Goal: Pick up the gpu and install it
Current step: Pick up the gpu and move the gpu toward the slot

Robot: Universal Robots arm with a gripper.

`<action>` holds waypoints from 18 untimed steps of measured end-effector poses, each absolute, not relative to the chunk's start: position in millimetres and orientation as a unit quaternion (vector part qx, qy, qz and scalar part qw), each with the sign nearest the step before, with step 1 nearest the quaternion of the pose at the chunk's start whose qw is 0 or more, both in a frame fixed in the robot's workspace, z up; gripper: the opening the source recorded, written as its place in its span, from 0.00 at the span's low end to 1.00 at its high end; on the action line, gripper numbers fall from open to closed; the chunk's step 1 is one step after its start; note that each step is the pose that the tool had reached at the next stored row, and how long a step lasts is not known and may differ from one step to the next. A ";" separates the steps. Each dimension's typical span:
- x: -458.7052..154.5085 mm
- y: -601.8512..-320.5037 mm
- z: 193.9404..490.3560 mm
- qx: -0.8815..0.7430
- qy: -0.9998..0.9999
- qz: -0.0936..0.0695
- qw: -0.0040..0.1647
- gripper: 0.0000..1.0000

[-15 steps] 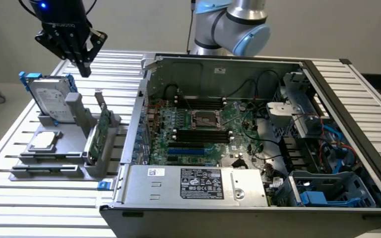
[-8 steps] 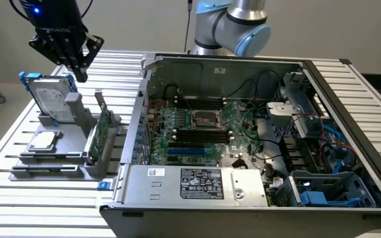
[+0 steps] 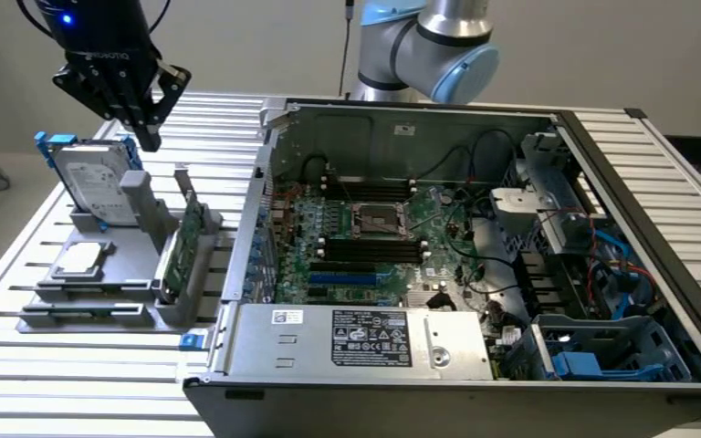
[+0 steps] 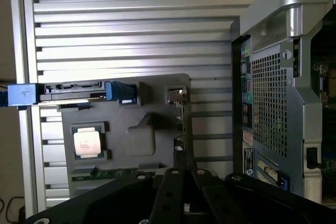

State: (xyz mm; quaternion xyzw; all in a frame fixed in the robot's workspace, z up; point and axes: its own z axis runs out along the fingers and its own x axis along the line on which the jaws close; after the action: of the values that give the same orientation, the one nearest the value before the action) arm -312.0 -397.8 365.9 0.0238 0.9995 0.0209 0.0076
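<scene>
The gpu (image 3: 185,245) stands on edge in a grey holder (image 3: 107,294) on the exterior view's left, green board showing, silver bracket at its far end. In the wrist view the gpu (image 4: 183,116) is a thin edge-on strip. My gripper (image 3: 149,137) hangs well above the holder, over the gap between the hard drive and the card, with its fingers drawn together to a point and nothing in them. In the wrist view my gripper (image 4: 182,157) lines up over the card's edge.
A silver hard drive (image 3: 88,182) with a blue frame and a square chip (image 3: 81,259) share the holder. The open computer case (image 3: 643,228) lies beside it, motherboard (image 3: 375,239) exposed with blue slots (image 3: 339,274). The case's rear panel (image 4: 269,95) stands close to the card.
</scene>
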 end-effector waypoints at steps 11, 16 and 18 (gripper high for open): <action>-312.0 -397.8 365.9 0.024 0.999 0.021 0.007 0.30; -312.4 -403.1 359.2 0.024 0.999 0.020 0.007 0.36; -312.4 -407.9 355.6 0.024 0.999 0.020 0.007 0.36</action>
State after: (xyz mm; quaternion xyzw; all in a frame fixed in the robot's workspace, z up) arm -312.4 -407.9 355.6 0.0238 0.9995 0.0202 0.0069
